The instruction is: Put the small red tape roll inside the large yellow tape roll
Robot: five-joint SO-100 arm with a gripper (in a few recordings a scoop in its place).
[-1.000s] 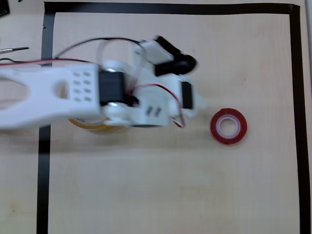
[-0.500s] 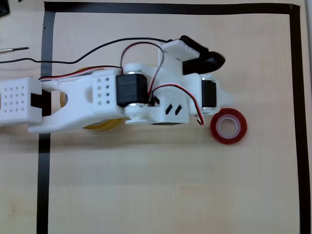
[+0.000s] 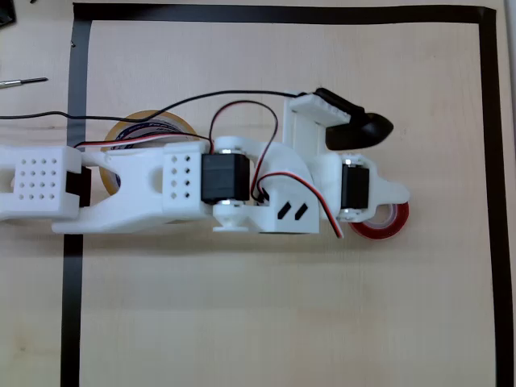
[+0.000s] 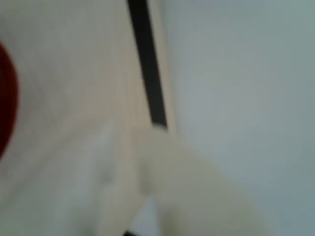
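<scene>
In the overhead view the small red tape roll (image 3: 385, 226) lies flat at the right of the table, its upper left part covered by my white arm. My gripper (image 3: 387, 200) hangs right over that roll; its fingers are hidden under the wrist, so I cannot tell whether they are open or shut. The large yellow tape roll (image 3: 150, 123) lies at the left, with the arm across its lower half. The wrist view is blurred: a red edge of the small red tape roll (image 4: 6, 101) at the left and a pale finger (image 4: 197, 196) at the bottom.
A black tape border (image 3: 488, 161) frames the work area on the light wooden table (image 3: 266, 322), and it also runs as a black tape border (image 4: 147, 64) in the wrist view. Thin cables (image 3: 32, 117) and a metal tool tip (image 3: 24, 81) lie at the far left.
The arm has stretched to the right and slightly down, and the gripper has gone from left of the red roll to over it. More of the yellow roll has come into sight.
</scene>
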